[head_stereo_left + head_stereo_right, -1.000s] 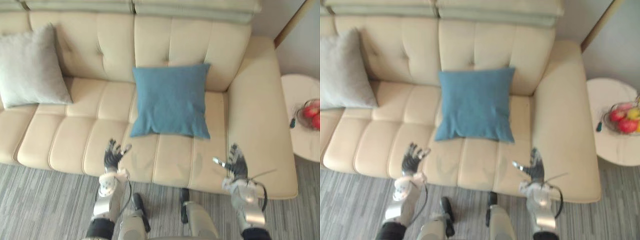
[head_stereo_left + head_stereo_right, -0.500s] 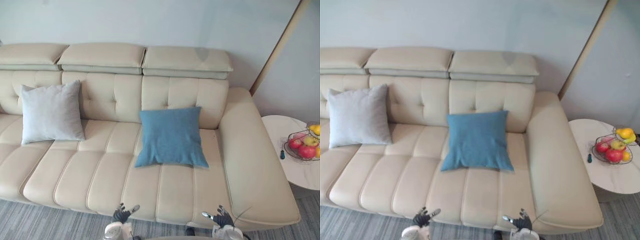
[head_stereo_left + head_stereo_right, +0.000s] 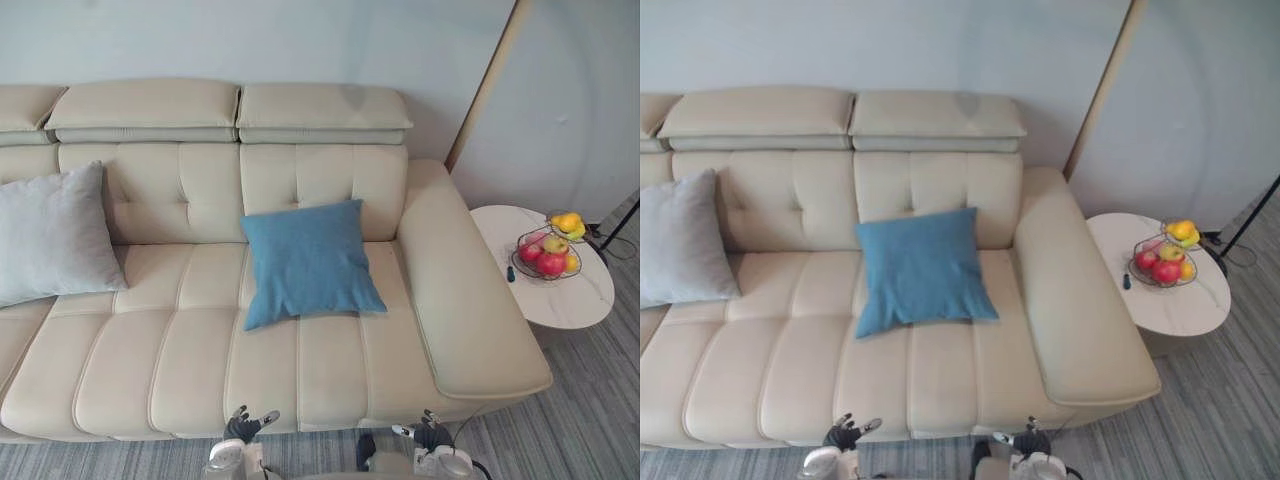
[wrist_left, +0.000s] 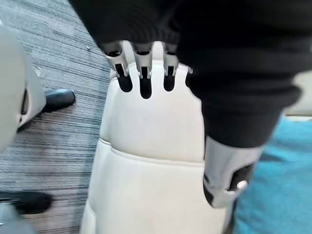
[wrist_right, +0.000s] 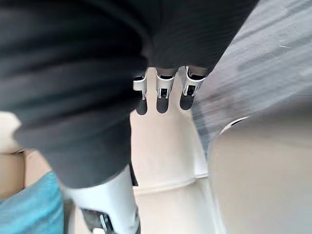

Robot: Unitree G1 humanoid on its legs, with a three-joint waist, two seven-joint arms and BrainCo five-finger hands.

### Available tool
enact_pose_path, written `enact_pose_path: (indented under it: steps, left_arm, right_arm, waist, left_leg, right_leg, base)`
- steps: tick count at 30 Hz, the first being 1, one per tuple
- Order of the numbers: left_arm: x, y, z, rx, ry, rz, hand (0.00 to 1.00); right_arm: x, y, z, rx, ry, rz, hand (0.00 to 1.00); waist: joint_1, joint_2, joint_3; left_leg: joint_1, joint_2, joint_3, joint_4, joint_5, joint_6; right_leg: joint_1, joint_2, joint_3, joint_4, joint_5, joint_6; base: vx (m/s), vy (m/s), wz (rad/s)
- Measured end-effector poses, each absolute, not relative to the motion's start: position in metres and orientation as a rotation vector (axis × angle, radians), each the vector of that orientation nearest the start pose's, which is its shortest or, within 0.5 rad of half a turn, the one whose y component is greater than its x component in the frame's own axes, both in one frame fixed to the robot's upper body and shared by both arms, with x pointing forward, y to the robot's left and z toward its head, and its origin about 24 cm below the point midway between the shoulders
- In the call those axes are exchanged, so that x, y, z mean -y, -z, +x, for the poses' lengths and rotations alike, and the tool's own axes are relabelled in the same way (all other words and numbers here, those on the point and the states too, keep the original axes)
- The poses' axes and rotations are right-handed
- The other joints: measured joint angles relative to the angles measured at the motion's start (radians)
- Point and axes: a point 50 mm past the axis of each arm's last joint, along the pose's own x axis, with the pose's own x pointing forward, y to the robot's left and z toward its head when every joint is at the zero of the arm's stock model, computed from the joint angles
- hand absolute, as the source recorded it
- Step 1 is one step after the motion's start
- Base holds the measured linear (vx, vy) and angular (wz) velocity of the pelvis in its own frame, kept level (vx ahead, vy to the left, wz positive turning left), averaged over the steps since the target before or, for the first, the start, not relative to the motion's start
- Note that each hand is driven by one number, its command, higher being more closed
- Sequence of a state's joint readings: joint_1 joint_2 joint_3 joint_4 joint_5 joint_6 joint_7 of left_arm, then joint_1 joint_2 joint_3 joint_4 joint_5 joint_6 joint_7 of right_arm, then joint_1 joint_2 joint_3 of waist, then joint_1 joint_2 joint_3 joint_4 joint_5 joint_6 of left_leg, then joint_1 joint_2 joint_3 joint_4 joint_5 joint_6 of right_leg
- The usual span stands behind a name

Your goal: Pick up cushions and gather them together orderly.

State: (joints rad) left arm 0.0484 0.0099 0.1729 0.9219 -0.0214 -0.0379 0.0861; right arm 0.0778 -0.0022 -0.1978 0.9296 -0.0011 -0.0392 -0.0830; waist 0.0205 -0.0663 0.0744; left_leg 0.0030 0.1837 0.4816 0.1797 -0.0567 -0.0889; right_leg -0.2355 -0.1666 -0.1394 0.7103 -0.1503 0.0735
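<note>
Two cushions: you have one blue cushion (image 3: 308, 262) lying askew on the seat, ahead of both hands and roughly between them, and one grey cushion (image 3: 50, 235) leaning on the backrest, far out past the left hand's outer side. They sit well apart and neither is touched.
Two hands: your left hand (image 3: 243, 425) and right hand (image 3: 428, 434) hover low at the seat's front edge, fingers straight, thumbs spread, both empty.
One sofa: the cream sofa (image 3: 180, 360) lies ahead of both hands; its armrest (image 3: 465, 310) rises just beyond the right hand's outer side.
One side table: the side table (image 3: 590, 300) stands past the armrest, well apart from the right hand, and bears one fruit basket (image 3: 546, 252) and one small dark item; the fruit is too small to count.
Risk, reach: the blue cushion is probably beyond easy arm's length, so leaning in could press your hands into the seat short of it.
Risk, grip: pinching one corner would likely let the soft cushion sag and drag.
Risk, order: carrying blue to grey means moving sideways; a careless drop could leave them overlapping and crooked.
Risk, table: a wide swing of the right arm might reach the basket.
</note>
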Motion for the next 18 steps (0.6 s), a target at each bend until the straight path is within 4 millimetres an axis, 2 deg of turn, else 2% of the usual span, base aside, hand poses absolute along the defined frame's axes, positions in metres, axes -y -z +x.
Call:
enact_pose_path:
  steps: [1, 2, 3, 4, 5, 6, 9, 12, 14, 16, 18]
  left_arm:
    - [-0.183, 0.145, 0.133, -0.930, -0.276, -0.058, 0.00]
    - [-0.177, 0.147, 0.131, -0.940, -0.273, -0.077, 0.00]
    - [-0.172, 0.147, 0.131, -0.936, -0.272, -0.095, 0.00]
    - [-0.175, 0.145, 0.135, -0.925, -0.274, -0.087, 0.00]
    - [-0.179, 0.141, 0.146, -0.901, -0.275, -0.061, 0.00]
    - [-0.178, 0.140, 0.149, -0.893, -0.273, -0.058, 0.00]
    - [-0.164, 0.142, 0.147, -0.902, -0.249, -0.079, 0.00]
    - [-0.162, 0.143, 0.143, -0.911, -0.240, -0.076, 0.00]
    - [-0.161, 0.143, 0.144, -0.909, -0.236, -0.078, 0.00]
    - [-0.162, 0.144, 0.142, -0.915, -0.242, -0.085, 0.00]
    - [-0.162, 0.146, 0.138, -0.931, -0.258, -0.106, 0.00]
  right_arm:
    - [0.184, 0.149, 0.122, -0.963, 0.281, 0.050, 0.00]
    - [0.186, 0.146, 0.131, -0.941, 0.276, 0.040, 0.00]
    - [0.189, 0.142, 0.143, -0.915, 0.274, 0.027, 0.00]
    - [0.187, 0.142, 0.145, -0.911, 0.270, 0.031, 0.00]
    - [0.179, 0.138, 0.159, -0.880, 0.250, 0.041, 0.00]
    - [0.179, 0.133, 0.168, -0.850, 0.241, 0.027, 0.00]
    - [0.182, 0.136, 0.161, -0.868, 0.252, 0.012, 0.00]
    - [0.184, 0.141, 0.150, -0.911, 0.265, -0.003, 0.00]
    - [0.192, 0.145, 0.137, -0.948, 0.298, -0.008, 0.00]
    - [0.193, 0.148, 0.129, -0.972, 0.313, 0.004, 0.00]
    - [0.194, 0.150, 0.125, -0.985, 0.325, 0.013, 0.00]
  waist:
    - [0.006, -0.002, -0.001]
    - [0.038, 0.033, -0.014]
    - [0.061, 0.057, -0.016]
    - [0.063, 0.043, -0.003]
    - [0.068, 0.020, 0.019]
    - [0.069, 0.055, 0.044]
    - [0.052, 0.081, 0.061]
    - [0.036, 0.079, 0.056]
    - [0.037, 0.080, 0.057]
    - [0.036, 0.074, 0.046]
    - [0.037, 0.087, 0.037]
  left_leg:
    - [-0.015, 0.002, -0.011, 0.005, -0.003, 0.003]
    - [-0.060, -0.018, -0.079, -0.016, -0.003, 0.017]
    - [-0.060, -0.011, -0.081, -0.067, 0.044, 0.012]
    - [-0.074, -0.016, -0.080, -0.048, 0.054, 0.019]
    - [-0.122, -0.003, -0.073, 0.014, 0.050, 0.015]
    - [-0.144, 0.029, -0.085, 0.047, 0.040, 0.003]
    - [-0.142, 0.053, -0.116, 0.037, 0.065, -0.019]
    - [-0.147, 0.043, -0.139, 0.005, 0.089, -0.015]
    - [-0.151, 0.031, -0.173, 0.112, 0.028, 0.014]
    - [-0.132, 0.011, -0.197, 0.226, -0.071, 0.011]
    - [-0.081, -0.001, -0.225, 0.169, -0.127, -0.001]
  right_leg:
    - [-0.013, 0.006, -0.008, -0.004, 0.008, 0.002]
    - [0.013, 0.050, 0.013, -0.143, 0.013, 0.016]
    - [0.070, 0.065, 0.033, -0.192, -0.039, 0.008]
    - [0.087, 0.051, 0.031, -0.221, -0.059, 0.006]
    - [0.151, 0.067, 0.026, -0.360, -0.082, -0.002]
    - [0.170, 0.099, 0.006, -0.404, -0.057, -0.032]
    - [0.165, 0.119, -0.027, -0.386, -0.058, -0.054]
    - [0.149, 0.107, -0.059, -0.394, -0.046, -0.088]
    - [0.144, 0.087, -0.071, -0.400, -0.034, -0.103]
    - [0.131, 0.062, -0.064, -0.411, -0.016, -0.082]
    - [0.130, 0.064, -0.054, -0.440, 0.014, -0.057]
  base:
    - [-0.04, -0.097, -0.09]
    - [-0.12, 0.003, -0.57]
    - [-0.11, -0.001, -0.59]
    - [-0.13, -0.123, -0.53]
    - [-0.15, -0.227, -0.18]
    - [-0.21, -0.219, -0.11]
    - [-0.26, -0.137, 0.19]
    - [-0.23, -0.050, 0.27]
    - [-0.18, 0.038, 0.10]
    - [-0.17, 0.127, 0.00]
    - [-0.12, 0.203, -0.19]
